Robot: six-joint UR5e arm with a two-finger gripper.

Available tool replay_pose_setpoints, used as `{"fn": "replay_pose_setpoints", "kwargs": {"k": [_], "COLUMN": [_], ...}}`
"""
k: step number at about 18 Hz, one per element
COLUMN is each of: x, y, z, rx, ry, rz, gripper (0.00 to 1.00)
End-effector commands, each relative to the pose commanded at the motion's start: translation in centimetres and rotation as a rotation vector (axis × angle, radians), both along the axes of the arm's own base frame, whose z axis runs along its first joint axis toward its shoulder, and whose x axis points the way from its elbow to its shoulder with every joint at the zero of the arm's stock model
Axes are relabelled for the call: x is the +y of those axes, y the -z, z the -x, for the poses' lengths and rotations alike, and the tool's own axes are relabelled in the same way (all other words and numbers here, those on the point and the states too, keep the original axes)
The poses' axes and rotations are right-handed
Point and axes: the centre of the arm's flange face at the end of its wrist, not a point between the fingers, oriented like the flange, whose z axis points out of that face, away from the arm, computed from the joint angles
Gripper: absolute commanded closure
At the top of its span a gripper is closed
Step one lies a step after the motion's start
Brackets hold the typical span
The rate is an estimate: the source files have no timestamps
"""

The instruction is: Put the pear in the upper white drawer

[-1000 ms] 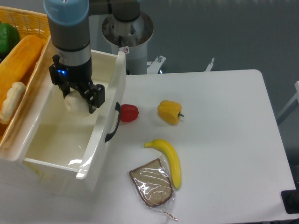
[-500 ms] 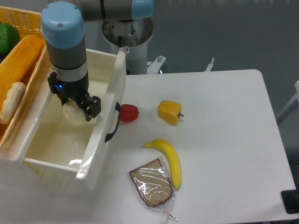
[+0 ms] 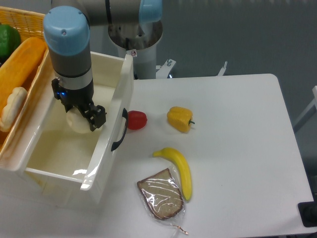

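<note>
Gripper positioned inside the upper white drawer, toward its rear half, fingers pinching the pear. Pear seen as a pale rounded mass between the black fingers, within the drawer walls; contact with the drawer floor not determinable. Drawer pulled open, black handle on its front wall facing the table.

Relative to the drawer: woven basket adjoining the far side, holding a long orange loaf, a pale bread roll and a green item. Red pepper just beside the handle. Yellow pepper farther out on the table beyond the red one. Banana near the drawer's front corner, touching a bagged bread slice.
</note>
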Motion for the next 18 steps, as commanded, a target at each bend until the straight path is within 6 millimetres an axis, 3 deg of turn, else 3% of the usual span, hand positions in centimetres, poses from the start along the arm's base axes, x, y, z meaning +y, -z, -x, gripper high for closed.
{"fn": "replay_pose_setpoints", "kwargs": {"k": [3,10,13,16,18], "x": [-0.1,-0.2,-0.1,-2.0,-2.8], "y": [0.3,-0.1,-2.8,-7.2,-8.8], "z": [0.1,0.1,0.9,4.1,6.4], "rx": [0.004,0.001,-0.014,-0.029,-0.033], "ry": [0.093,0.091,0.059,-0.051,-0.187], "rz": [0.007,-0.006,-0.078,-0.187,-0.260], "gripper": [0.05,0.04,0.04,0.02,0.01]}}
